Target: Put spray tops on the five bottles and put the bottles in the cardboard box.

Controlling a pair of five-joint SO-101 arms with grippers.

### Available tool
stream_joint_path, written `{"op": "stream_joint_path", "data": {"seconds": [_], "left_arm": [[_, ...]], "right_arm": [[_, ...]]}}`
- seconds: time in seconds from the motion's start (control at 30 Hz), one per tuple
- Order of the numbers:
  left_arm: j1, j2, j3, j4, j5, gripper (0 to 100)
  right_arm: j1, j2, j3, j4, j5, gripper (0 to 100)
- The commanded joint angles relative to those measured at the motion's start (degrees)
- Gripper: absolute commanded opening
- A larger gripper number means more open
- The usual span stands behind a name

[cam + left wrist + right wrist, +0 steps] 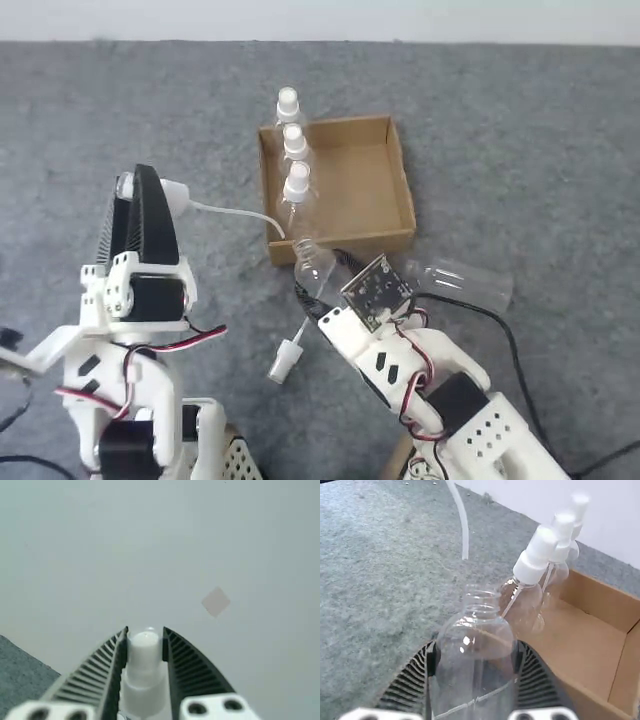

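My left gripper (140,186) is raised over the left of the carpet and shut on a white spray top (145,649), whose thin tube (232,211) trails toward the cardboard box (356,190). Just in front of the box's near wall, my right gripper (475,656) is shut on a clear bottle (474,645) that stands upright with a bare open neck. Three bottles with spray tops (296,180) stand along the box's left side (540,565). Another clear bottle (462,281) lies on its side right of my right gripper. A loose spray top (287,356) lies on the carpet.
Grey carpet (520,130) covers the table, with open room right of and behind the box. The right half of the box floor (592,635) is bare. A pale wall (160,545) rises behind the table. Arm bases and cables (500,330) crowd the near edge.
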Motion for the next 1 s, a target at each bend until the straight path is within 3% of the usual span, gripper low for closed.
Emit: {"op": "stream_joint_path", "data": {"seconds": [0.0,0.3,0.6,0.97], "left_arm": [[0.35,-1.32,-1.45,-1.67,0.53,1],[8.88,-1.32,-1.01,2.11,0.26,1],[9.14,-1.32,-0.84,5.45,0.09,1],[9.14,-1.32,-0.57,9.49,-2.55,1]], "right_arm": [[-0.57,-1.63,0.0,-4.0,1.76,1.7],[-0.57,-1.63,0.0,-4.18,1.76,1.7],[-0.57,-1.71,-0.09,-4.97,1.76,1.7],[-0.66,-1.71,6.07,-18.86,4.57,1.7]]}}
